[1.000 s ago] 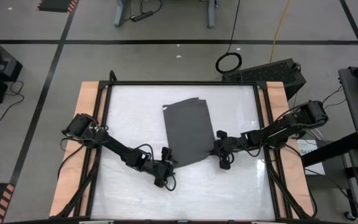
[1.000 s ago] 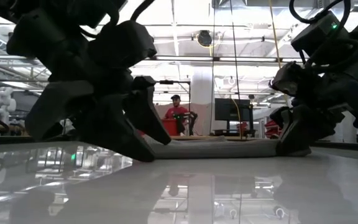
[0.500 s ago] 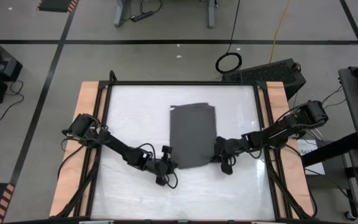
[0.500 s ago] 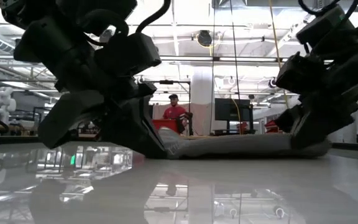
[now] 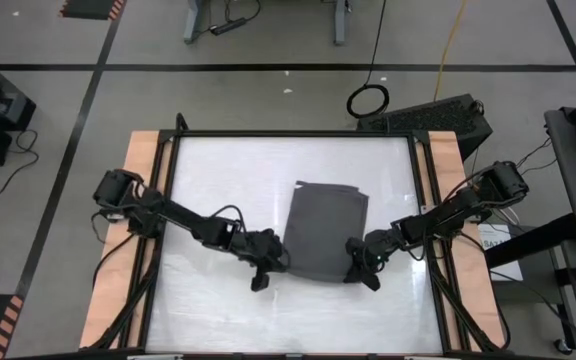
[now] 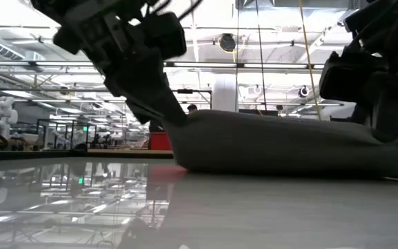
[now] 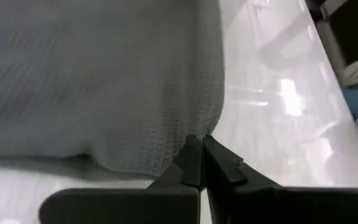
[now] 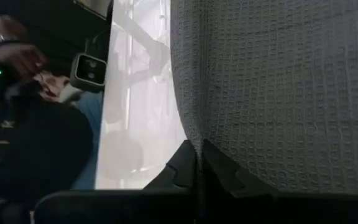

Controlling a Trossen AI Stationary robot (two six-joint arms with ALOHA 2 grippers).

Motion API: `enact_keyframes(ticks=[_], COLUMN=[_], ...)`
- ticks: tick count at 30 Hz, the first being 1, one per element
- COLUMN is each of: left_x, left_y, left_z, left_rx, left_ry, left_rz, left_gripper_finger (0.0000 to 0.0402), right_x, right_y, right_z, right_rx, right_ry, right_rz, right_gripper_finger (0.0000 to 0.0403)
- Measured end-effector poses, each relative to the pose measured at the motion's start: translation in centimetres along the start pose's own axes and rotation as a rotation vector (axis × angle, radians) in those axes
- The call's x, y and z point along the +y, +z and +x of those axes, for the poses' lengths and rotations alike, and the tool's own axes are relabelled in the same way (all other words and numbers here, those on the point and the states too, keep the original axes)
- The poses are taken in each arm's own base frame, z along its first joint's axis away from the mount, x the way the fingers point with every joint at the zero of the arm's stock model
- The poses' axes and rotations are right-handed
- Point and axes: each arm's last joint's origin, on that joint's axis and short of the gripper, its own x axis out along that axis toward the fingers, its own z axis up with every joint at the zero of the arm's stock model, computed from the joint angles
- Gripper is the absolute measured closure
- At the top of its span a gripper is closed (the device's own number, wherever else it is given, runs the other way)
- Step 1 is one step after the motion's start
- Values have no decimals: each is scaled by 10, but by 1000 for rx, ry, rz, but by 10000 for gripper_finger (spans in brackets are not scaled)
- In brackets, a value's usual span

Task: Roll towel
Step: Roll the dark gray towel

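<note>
The white table (image 5: 218, 170) stood on a grey floor crossed by black tape lines, with wooden strips along its left and right sides and a black frame around the glossy top. In the low view a bright, open hall stretched away behind it, its ceiling lights mirrored in the tabletop.

The towel (image 5: 326, 232) lay a little right of the table's centre, a dark grey rectangle turned slightly askew. Its far edge rested flat on the table, while the near end was raised. In the low view the towel (image 6: 275, 145) formed a long hump, lifted at both near corners and sagging between them, its underside touching the surface.

The left gripper (image 5: 268, 262) was at the towel's near left corner, its fingers pinched tight on the cloth; the left wrist view showed the two dark fingers (image 7: 190, 163) closed together with the waffle-weave edge caught between them. The right gripper (image 5: 358, 264) was at the near right corner, likewise clamped on the fabric, and the right wrist view showed its fingers (image 8: 215, 163) pressed shut on a fold of towel (image 8: 278, 87). Both arms reached in from the table's sides, facing each other across the towel.
</note>
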Motion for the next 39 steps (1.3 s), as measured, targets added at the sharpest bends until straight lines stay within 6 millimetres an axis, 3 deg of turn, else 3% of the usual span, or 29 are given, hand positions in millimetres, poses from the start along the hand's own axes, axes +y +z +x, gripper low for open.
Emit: enact_keyframes(ticks=[9, 20, 25, 30, 35, 39], left_x=[14, 22, 24, 33, 47, 56], left_y=[-2, 1, 3, 7, 11, 11], left_z=[15, 14, 14, 12, 9, 7], left_rx=[31, 28, 25, 7, -8, 6], left_ry=[-100, -119, -144, -130, -103, -76], left_rz=[-153, -207, -233, -253, -294, -330], left_gripper_finger=[398, 399, 399, 399, 399, 399], right_x=[5, 9, 26, 56, 82, 86], right_y=[-6, -6, -10, -20, -34, -49], right_z=[2, -1, -7, -4, 6, 20], right_rx=[39, 60, 35, 61, 43, 31], right_ry=[31, 64, 38, -141, -312, -426], right_rz=[60, 13, -162, -439, -664, -719], right_gripper_finger=[379, 269, 246, 251, 252, 252])
